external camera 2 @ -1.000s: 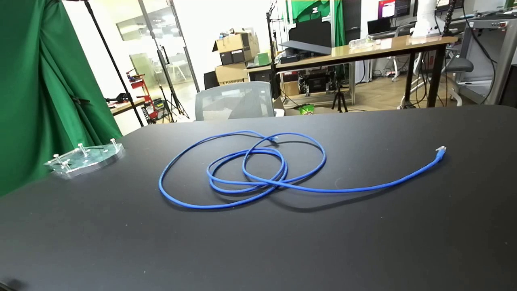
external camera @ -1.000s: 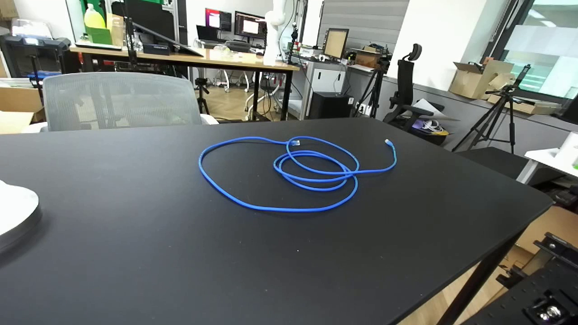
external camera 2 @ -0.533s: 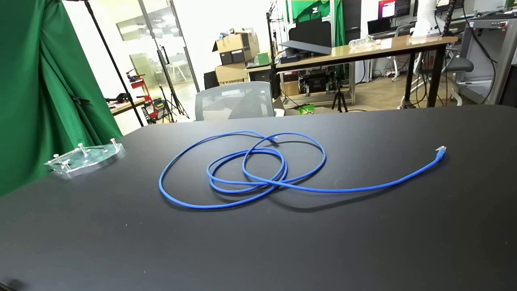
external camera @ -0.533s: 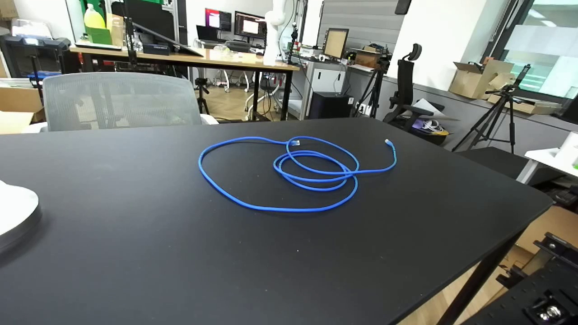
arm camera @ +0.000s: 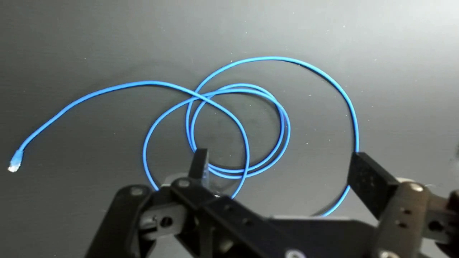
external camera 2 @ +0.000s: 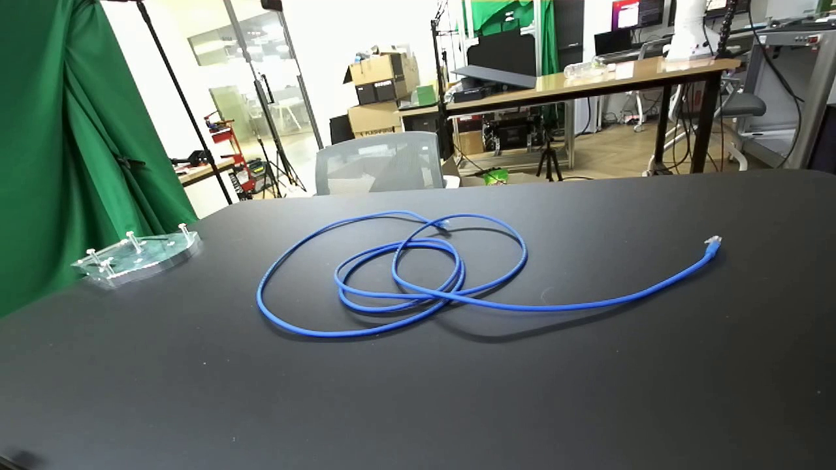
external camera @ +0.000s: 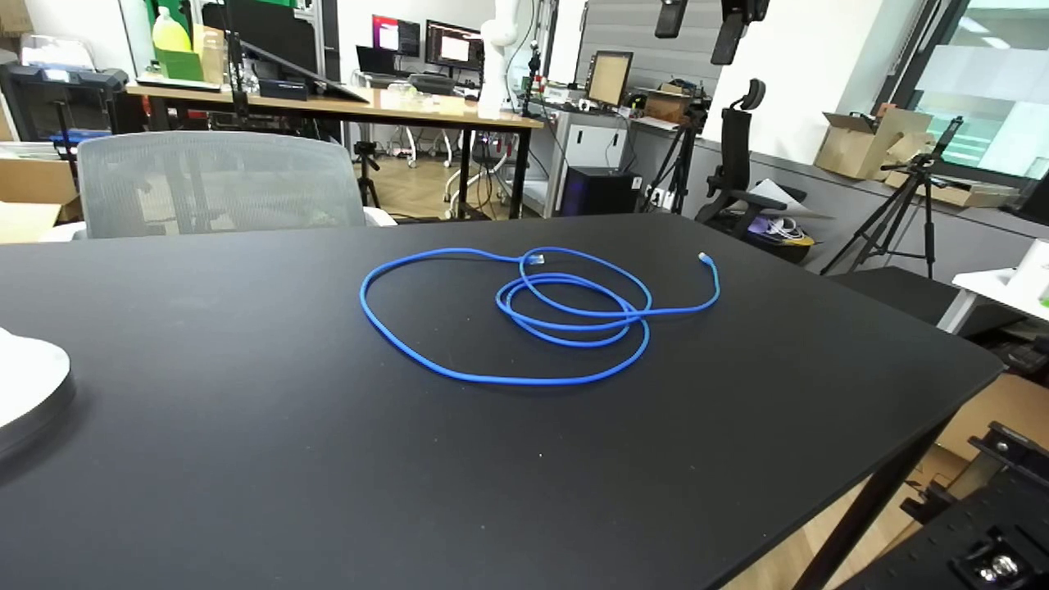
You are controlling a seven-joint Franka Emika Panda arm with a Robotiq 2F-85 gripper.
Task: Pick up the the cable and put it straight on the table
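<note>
While pincer (arm camera: 279,160) hangs spread, cable (external camera 2: 447,296) lies looped on table (external camera 2: 418,398).

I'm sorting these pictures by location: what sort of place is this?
Probably a robotics lab or tech office: what looks like a white robot arm on a wooden desk, computer monitors and a tripod suggest it.

In an exterior view the gripper (external camera: 695,46) has come lower into sight, above the blue cable (external camera: 638,315) and well apart from it. 0.5 s ago just 1 dark fingertip poked in up there; now 2 fingers (external camera: 728,39) show, spread apart. In an exterior view a small dark tip (external camera 2: 272,4) has also turned up high above the cable, too little to name. The black box (external camera: 601,191) beyond the cable has picked up a purple tint.
</note>
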